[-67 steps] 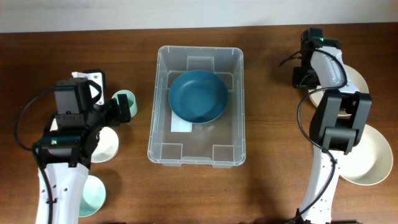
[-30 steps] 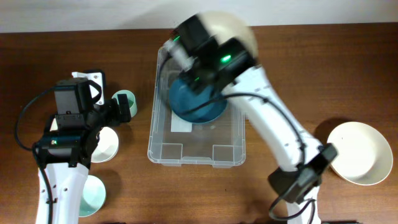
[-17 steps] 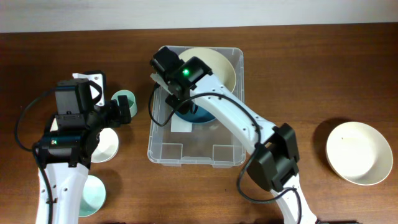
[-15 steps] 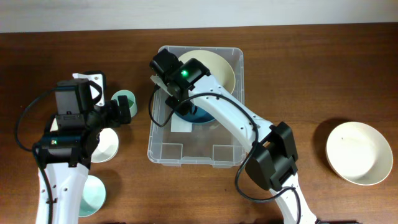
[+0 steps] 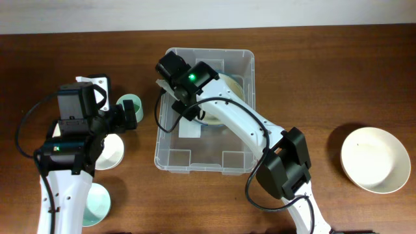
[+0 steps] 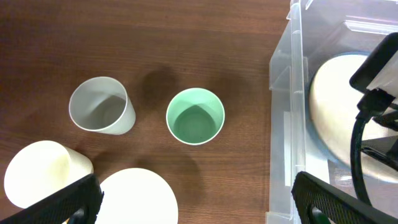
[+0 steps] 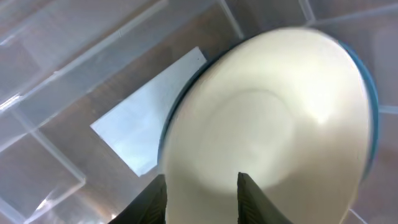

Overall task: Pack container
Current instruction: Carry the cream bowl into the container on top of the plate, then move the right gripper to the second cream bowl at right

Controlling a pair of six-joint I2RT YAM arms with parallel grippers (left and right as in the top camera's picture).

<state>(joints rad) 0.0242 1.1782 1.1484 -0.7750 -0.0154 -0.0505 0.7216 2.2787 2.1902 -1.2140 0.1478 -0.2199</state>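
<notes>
A dark brown wooden bench (image 5: 305,78) with a visible lengthwise grain is filling nearly the whole overhead view, its surface catching an even, soft light. Along the far edge of the bench a pale, plain wall (image 5: 208,12) is showing as a narrow strip, and objects are casting only faint shadows on the wood.

Lighting is even, diffuse and bright in all views. Shadows on the table (image 5: 312,84) are soft and short. The green cup (image 6: 195,116) casts a faint shadow toward upper right. Mild glare marks the container (image 5: 247,104) walls. The right wrist view is soft, possibly motion-blurred; its cream bowl (image 7: 267,124) shows one highlight.
</notes>
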